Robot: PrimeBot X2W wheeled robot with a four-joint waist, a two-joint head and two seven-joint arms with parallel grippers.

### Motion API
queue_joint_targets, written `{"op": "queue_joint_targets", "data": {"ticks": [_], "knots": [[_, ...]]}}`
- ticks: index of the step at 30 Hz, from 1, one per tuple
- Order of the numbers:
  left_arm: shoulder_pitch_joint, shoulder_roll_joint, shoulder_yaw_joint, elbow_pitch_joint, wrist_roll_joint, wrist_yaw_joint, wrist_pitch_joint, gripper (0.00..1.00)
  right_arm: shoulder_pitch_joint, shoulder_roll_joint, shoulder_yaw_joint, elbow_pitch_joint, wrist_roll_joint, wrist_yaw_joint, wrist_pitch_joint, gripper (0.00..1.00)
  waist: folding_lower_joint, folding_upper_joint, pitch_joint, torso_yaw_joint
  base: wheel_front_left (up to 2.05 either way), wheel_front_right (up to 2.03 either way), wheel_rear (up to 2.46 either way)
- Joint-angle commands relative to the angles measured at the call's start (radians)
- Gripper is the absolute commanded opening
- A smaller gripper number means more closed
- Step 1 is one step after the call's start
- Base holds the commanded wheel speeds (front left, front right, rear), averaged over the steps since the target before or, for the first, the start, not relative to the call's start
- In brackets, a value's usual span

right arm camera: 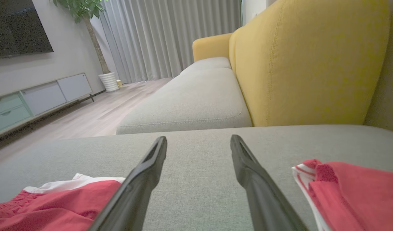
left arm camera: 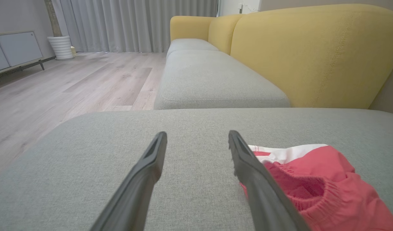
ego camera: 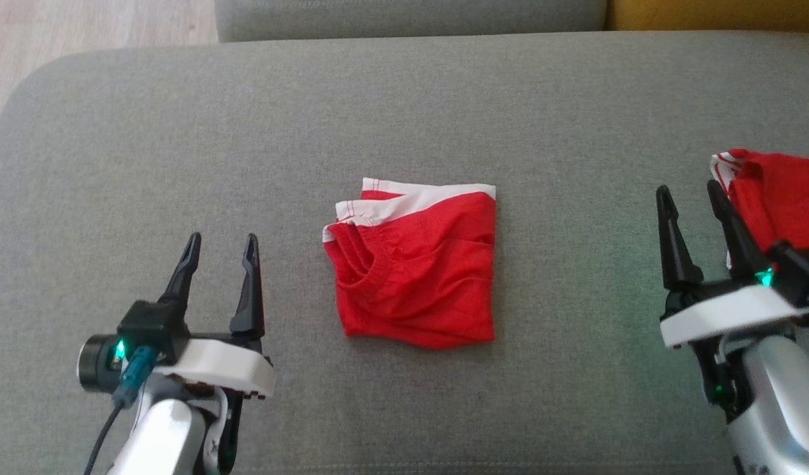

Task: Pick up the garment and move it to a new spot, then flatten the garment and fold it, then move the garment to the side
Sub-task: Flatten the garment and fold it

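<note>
Inspecting the grey cushion (ego camera: pixel 180 132): a folded garment (ego camera: pixel 418 270), red w/ white band, lies at ctr as a rough square, a few wrinkles on top. A second garment (ego camera: pixel 780 198), also red, sits at the right edge, partly cut off by the frame, so can't tell if it is folded. The left gripper (ego camera: pixel 223 237) is near-left of the ctr piece, jaws spread, empty. The right gripper (ego camera: pixel 687 189) is just beside the second garment, jaws spread, holding nothing.

Assessment: fold appears done on the ctr piece, but the move to the side is not yet done for it. The right-hand piece may already be set aside. Unconfirmed.
</note>
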Motion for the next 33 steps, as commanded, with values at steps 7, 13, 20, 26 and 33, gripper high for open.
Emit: {"op": "queue_joint_targets", "data": {"ticks": [7,13,20,26,33], "knots": [[0.021,0.042,0.051,-0.043,0.014,-0.003,-0.012,1.00,0.111,0.077,-0.093,-0.197,-0.150,-0.001,0.072,1.00,0.0000,-0.0001,-0.047,-0.012,0.00,0.00,0.00],[0.075,0.051,0.052,-0.050,0.011,0.005,-0.012,1.00,0.209,0.121,-0.145,-0.294,-0.202,-0.001,0.141,1.00,0.0000,-0.0001,-0.092,-0.012,0.00,0.00,0.00],[0.126,0.063,0.052,-0.065,0.007,0.017,-0.010,1.00,0.282,0.147,-0.172,-0.356,-0.228,-0.001,0.190,1.00,0.0000,-0.0001,-0.130,-0.006,0.00,0.00,0.00],[0.142,0.072,0.049,-0.075,0.007,0.022,-0.004,1.00,0.308,0.156,-0.181,-0.381,-0.239,-0.001,0.212,1.00,0.0000,-0.0001,-0.139,-0.006,0.00,0.00,0.00],[0.145,0.075,0.044,-0.080,0.004,0.023,-0.003,1.00,0.320,0.166,-0.188,-0.394,-0.243,-0.001,0.226,1.00,0.0000,-0.0001,-0.144,-0.005,0.00,0.00,0.00]]}}
